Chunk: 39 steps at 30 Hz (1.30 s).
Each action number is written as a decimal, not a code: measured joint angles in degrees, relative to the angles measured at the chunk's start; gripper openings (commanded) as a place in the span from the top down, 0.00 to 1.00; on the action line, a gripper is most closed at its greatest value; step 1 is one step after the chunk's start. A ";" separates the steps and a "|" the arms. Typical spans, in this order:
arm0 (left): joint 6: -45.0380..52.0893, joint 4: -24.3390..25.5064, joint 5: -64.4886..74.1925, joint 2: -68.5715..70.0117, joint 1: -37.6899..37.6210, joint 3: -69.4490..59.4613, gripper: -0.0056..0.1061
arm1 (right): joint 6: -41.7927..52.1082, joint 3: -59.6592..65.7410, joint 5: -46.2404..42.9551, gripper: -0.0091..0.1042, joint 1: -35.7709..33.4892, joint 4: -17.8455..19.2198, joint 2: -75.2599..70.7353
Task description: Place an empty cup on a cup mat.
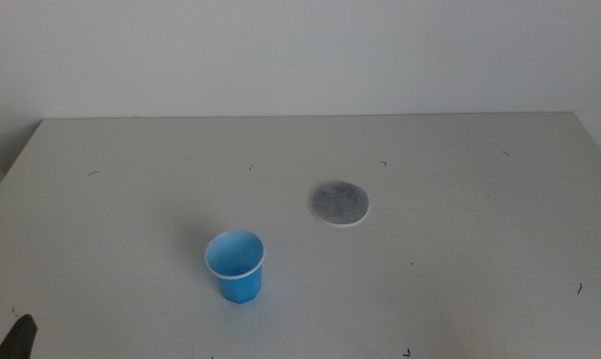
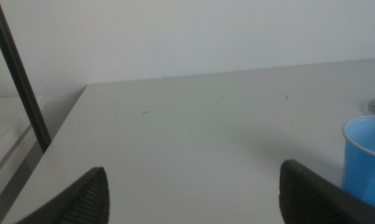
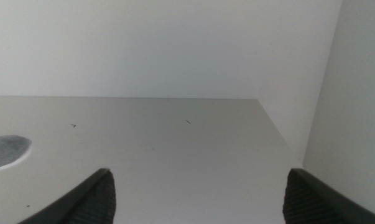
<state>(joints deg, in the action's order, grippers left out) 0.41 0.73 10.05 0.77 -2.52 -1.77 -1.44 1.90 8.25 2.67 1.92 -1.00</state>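
The blue cup [image 1: 236, 265] stands upright and empty on the white table, front and left of centre. It also shows at the edge of the left wrist view [image 2: 366, 158]. The grey speckled cup mat [image 1: 339, 202] lies flat, behind and to the right of the cup, apart from it; part of it shows in the right wrist view [image 3: 7, 150]. My left gripper [image 2: 193, 196] is open and empty at the table's front left corner, where a dark tip [image 1: 19, 337] shows in the middle view. My right gripper [image 3: 199, 196] is open and empty, out of the middle view.
The white table [image 1: 459, 279] has a few small dark specks. A white wall stands behind it. A dark pole [image 2: 19, 81] rises beside the table's left edge in the left wrist view.
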 measured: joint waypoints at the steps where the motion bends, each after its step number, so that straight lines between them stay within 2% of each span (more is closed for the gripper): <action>1: 0.00 0.00 -0.23 0.00 0.00 0.00 0.01 | 0.00 0.00 0.00 0.09 0.00 0.00 0.00; 6: 0.00 -0.06 -0.08 -4.47 0.00 3.25 0.01 | 0.00 0.00 0.00 0.09 0.00 0.00 0.00; 12: 0.00 -0.73 0.20 -17.05 -0.48 15.08 0.01 | 0.00 0.00 0.00 0.09 0.00 0.00 0.00; 16: 0.00 -0.36 3.25 -25.35 -3.81 24.42 0.01 | 0.00 0.00 0.00 0.09 0.00 0.00 0.00; 23: 0.00 0.44 15.37 -42.16 -9.82 44.34 0.01 | 0.00 0.00 0.00 0.09 0.00 0.00 0.00; 31: 0.00 -1.65 32.56 -60.86 -10.79 65.08 0.01 | 0.00 0.00 0.00 0.09 0.00 0.00 0.00; 39: 0.00 -5.71 41.57 -74.43 -10.79 72.00 0.01 | 0.00 0.00 0.00 0.09 0.00 0.00 0.00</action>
<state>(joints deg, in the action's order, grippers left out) 0.41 -4.98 51.62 -73.65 -13.31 70.23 -1.44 1.90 8.25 2.67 1.92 -1.00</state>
